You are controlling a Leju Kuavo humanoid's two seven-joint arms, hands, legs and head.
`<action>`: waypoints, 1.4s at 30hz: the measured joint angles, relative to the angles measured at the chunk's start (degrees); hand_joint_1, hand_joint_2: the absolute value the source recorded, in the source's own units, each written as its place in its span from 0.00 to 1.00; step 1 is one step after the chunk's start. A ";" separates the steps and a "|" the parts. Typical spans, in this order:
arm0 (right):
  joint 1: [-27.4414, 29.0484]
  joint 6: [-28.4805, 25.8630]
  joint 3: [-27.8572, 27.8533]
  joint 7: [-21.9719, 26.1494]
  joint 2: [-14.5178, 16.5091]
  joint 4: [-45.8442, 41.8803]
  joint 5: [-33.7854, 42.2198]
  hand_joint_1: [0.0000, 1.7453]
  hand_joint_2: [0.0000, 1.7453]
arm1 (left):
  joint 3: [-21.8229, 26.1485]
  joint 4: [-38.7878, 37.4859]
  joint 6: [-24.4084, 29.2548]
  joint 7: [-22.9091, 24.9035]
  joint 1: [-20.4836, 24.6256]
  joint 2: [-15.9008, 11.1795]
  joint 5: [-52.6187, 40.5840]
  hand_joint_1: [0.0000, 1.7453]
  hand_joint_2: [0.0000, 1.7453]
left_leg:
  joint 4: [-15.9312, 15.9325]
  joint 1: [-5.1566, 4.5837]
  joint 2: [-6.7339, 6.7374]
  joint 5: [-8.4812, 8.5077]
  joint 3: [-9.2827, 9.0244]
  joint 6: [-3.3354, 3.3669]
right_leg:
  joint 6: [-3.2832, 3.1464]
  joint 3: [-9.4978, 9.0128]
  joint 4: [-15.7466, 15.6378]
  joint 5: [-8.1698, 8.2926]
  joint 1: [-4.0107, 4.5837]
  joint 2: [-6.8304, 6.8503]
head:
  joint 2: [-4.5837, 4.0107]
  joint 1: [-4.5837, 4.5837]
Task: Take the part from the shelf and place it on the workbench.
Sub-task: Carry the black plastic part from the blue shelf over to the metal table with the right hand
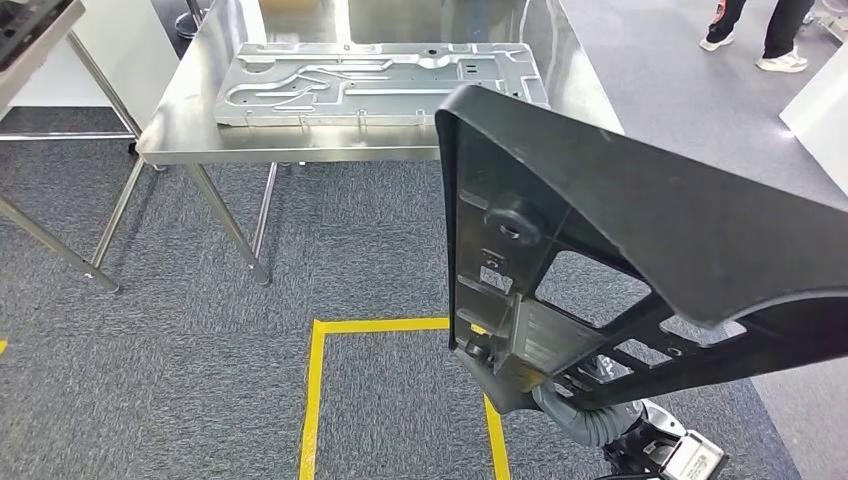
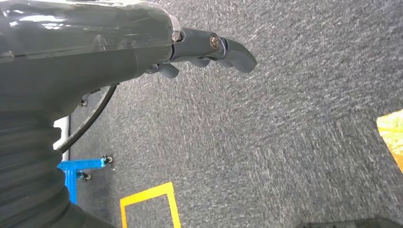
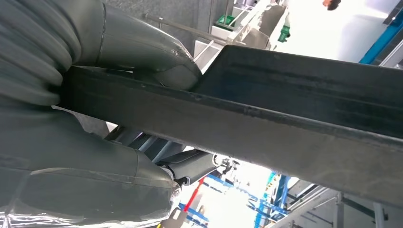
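Observation:
A large black plastic part with cut-outs and ribs is held up on the right of the head view, its flat panel tilted toward me. My right hand grips its rim; the thumb lies on one side and the darker fingers on the other. In the head view the part covers that hand, and the grey ribbed wrist cover shows beneath it. My left hand hangs over the carpet with fingers loosely extended and holds nothing. The steel workbench stands ahead.
A pressed metal sheet panel lies on the workbench. Another steel table stands at far left. Yellow tape marks a square on the grey carpet. A person's legs stand at the far right. A blue frame on castors sits on the floor.

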State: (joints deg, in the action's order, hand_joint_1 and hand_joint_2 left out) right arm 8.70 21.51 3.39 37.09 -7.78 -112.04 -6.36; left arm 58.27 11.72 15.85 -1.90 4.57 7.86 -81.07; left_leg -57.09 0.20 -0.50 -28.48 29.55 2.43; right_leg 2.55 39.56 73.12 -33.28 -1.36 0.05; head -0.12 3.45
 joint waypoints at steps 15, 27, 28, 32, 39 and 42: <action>0.18 0.02 0.00 0.01 -0.11 -0.29 -0.03 1.00 1.00 | -0.22 0.00 -0.22 -0.03 0.11 0.21 -0.02 0.00 1.00 | -16.64 0.33 0.17 -7.36 8.06 -3.46 | -3.25 -8.02 -14.51 4.82 0.34 -0.03 | 0.00 0.00; -0.29 0.03 0.00 -0.03 0.04 -0.32 -0.60 1.00 1.00 | -0.28 0.00 -0.25 -0.45 0.06 0.21 -0.02 0.00 1.00 | -1.30 -0.01 0.06 1.65 2.55 -0.04 | -0.52 -7.03 -5.10 -1.31 0.40 -0.08 | -0.01 0.00; -0.35 0.02 0.00 -0.08 0.04 -0.31 -0.66 1.00 1.00 | -0.28 0.00 -0.26 -0.47 0.11 0.21 -0.02 0.00 1.00 | -1.30 -0.03 0.04 1.39 2.31 0.06 | -0.41 -4.58 -1.72 -2.69 0.38 -0.09 | 0.00 0.00; -0.36 0.03 0.00 -0.42 0.04 -0.31 -0.85 1.00 1.00 | -0.28 0.00 -0.35 -0.52 0.00 0.29 -0.03 0.00 1.00 | -1.30 -0.01 -0.11 -0.28 0.21 -0.25 | -0.32 -1.98 -4.37 2.15 0.21 -0.05 | 0.01 -0.01; -0.45 0.04 -0.01 -0.57 0.09 -0.37 -0.87 1.00 1.00 | -0.28 0.00 -0.35 -0.53 0.14 0.40 -0.07 0.00 1.00 | -2.61 -0.16 -0.14 -2.27 -1.88 -2.69 | -2.38 -5.68 -13.92 6.63 0.34 -0.02 | -0.01 0.01; -0.49 0.03 -0.01 -0.55 0.01 -0.58 -0.88 1.00 1.00 | -0.30 0.00 -0.34 -0.56 0.39 0.42 -0.14 0.00 1.00 | -9.84 0.03 0.06 -5.87 2.03 -3.51 | -3.14 -6.74 -14.10 6.10 0.27 0.11 | -0.01 0.01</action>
State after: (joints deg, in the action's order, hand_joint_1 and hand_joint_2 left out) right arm 8.20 21.54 3.38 36.54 -7.77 -112.62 -7.24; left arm 57.97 11.72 15.51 -2.46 4.97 8.28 -81.20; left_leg -66.93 0.23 -0.44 -34.35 31.58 -1.07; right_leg -0.59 32.83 59.02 -27.18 -1.09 0.16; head -0.13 3.46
